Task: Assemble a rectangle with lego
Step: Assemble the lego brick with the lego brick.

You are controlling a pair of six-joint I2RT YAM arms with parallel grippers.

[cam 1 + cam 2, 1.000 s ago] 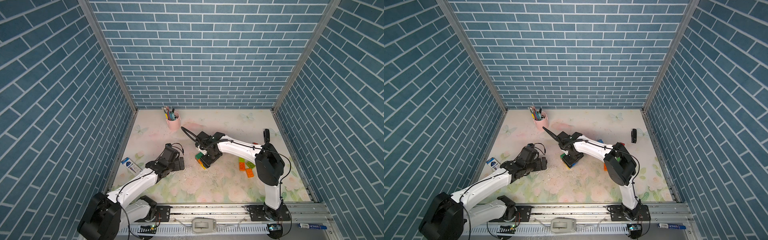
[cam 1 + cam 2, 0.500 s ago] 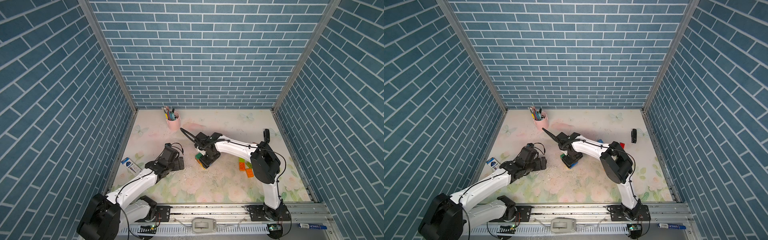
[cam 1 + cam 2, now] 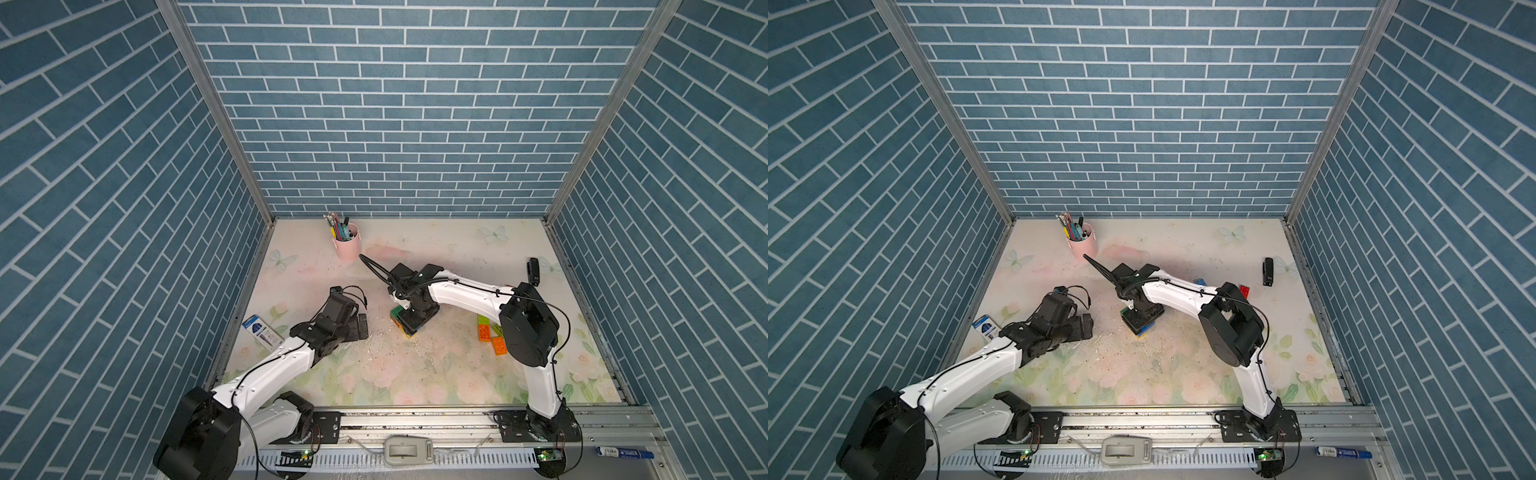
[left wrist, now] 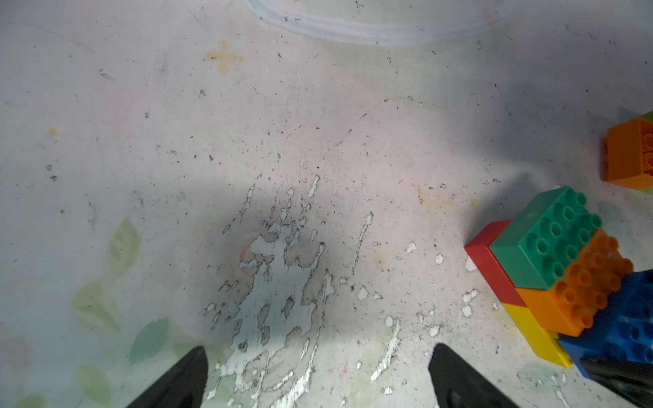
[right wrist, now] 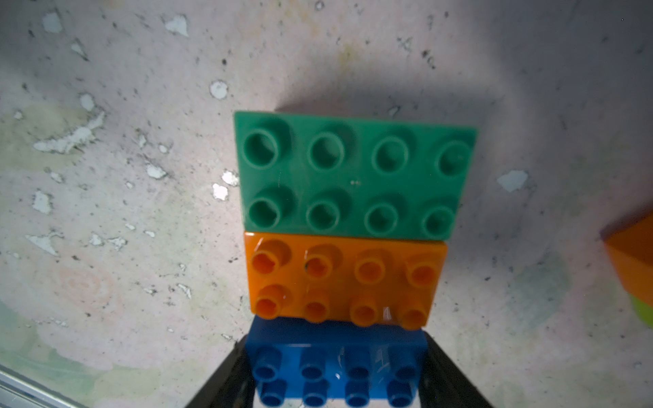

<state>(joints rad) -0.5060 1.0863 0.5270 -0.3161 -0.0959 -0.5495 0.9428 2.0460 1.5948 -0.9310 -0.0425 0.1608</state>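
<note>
1. Right end effector [image 5: 337,344] is gripping the blue brick [image 5: 335,367], which is tilted beside the orange brick [image 5: 346,279] and green brick [image 5: 353,176], mid-worktop [image 4: 247,141].
2. Left end effector [image 4: 318,349] is hovering wide open, left of them.
3. Loose bricks [image 3: 484,332] are lying well right.

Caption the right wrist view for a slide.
Right end effector grips blue brick beside orange brick and green brick.

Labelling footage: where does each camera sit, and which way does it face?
Top views: high above the front rail, looking down at table, left arm, right arm.
Left wrist: faces worn table; open left gripper tips show.
Right wrist: looks down on green brick, orange brick; right gripper clamps blue brick.
Shared: both wrist views show those bricks.
</note>
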